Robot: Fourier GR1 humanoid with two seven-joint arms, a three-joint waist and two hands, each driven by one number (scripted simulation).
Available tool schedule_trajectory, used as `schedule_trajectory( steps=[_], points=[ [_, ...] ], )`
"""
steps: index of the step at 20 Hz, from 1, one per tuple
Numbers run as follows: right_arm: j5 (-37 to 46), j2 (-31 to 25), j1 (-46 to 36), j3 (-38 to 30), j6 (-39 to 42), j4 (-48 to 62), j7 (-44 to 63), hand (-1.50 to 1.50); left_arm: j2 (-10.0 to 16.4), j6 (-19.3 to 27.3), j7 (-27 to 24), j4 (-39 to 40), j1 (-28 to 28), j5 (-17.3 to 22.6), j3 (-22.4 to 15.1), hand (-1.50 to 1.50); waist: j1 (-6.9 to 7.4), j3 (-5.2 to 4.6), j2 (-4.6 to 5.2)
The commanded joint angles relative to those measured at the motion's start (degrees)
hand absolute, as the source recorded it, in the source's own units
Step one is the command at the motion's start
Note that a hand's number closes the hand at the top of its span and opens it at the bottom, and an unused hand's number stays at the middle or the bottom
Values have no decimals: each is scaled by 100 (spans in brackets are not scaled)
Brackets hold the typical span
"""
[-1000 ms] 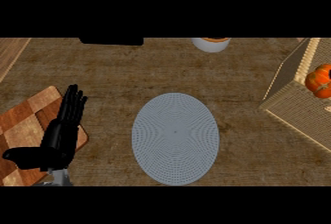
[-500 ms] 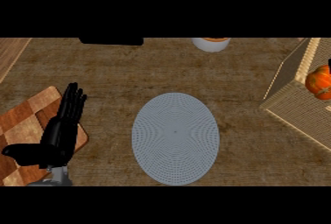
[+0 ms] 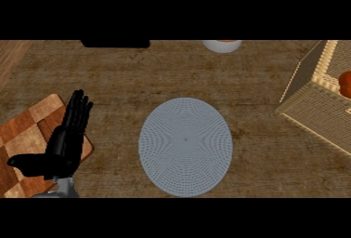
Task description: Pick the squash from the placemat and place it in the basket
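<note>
An orange squash (image 3: 345,83) shows at the right edge, inside the woven basket (image 3: 315,109); only part of it is in view. The grey oval placemat (image 3: 185,146) lies in the middle of the counter with nothing on it. My left hand (image 3: 65,139) rests at the lower left, fingers straight and pointing away, thumb out to the side, holding nothing. No right hand shows in the head view.
A checkered brown board (image 3: 24,135) lies under and beside my left hand. A white cup-like object (image 3: 221,45) and a black object (image 3: 115,43) sit at the counter's far edge. A wooden strip (image 3: 10,56) runs along the upper left.
The squash sits closer to the right edge. The left hand has stayed where it was.
</note>
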Motion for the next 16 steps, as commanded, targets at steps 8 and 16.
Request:
schedule_trajectory(
  steps=[8, 16],
  points=[
    [-1466, -7, 1417, -1427, 115, -1801, -53, -150, 98, -122, 37, -109, 138, 115, 157, 0, -98, 56, 16],
    [-3431, -440, 2114, -2598, 1484, -2312, -572, -150, 1, 33, 118, 115, -211, -24, 170, 0, -96, 55, 25]
  ],
)
